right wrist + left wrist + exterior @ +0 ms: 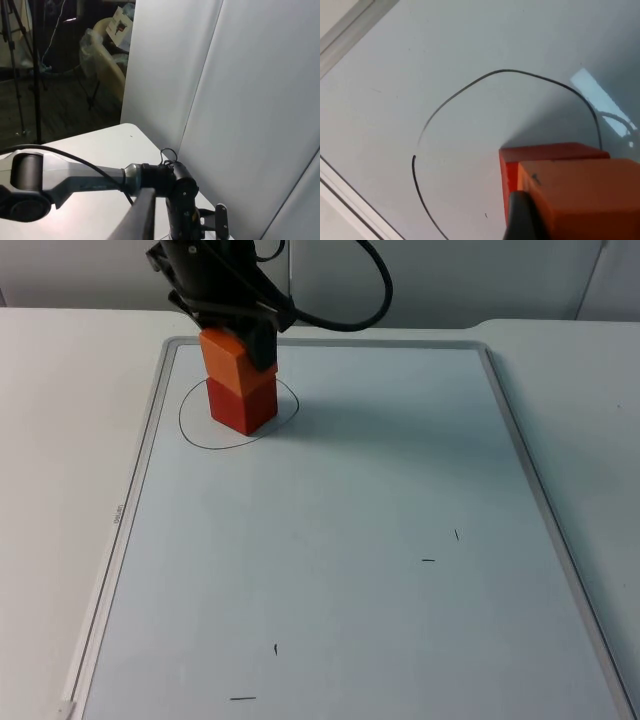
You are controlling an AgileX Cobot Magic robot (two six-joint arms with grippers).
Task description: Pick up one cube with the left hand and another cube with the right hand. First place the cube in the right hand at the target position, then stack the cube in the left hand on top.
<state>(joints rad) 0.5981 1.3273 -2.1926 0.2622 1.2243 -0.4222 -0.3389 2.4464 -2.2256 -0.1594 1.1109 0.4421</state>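
An orange cube [225, 352] sits on top of a red cube [243, 405], slightly turned against it. The red cube stands inside a hand-drawn black circle [190, 427] at the board's far left. My left gripper [240, 335] comes down from above and is shut on the orange cube. In the left wrist view a black fingertip [520, 217] presses the side of the orange cube [585, 200], with the red cube [550, 151] just under it and the circle [505, 71] around them. My right gripper [144, 220] waits raised, pointing at the grey partition wall.
The stack stands on a whiteboard lying flat, with a silver frame [150, 440] around it. A few short pen marks [428, 560] dot the board's near half. White table top [60, 440] surrounds the board.
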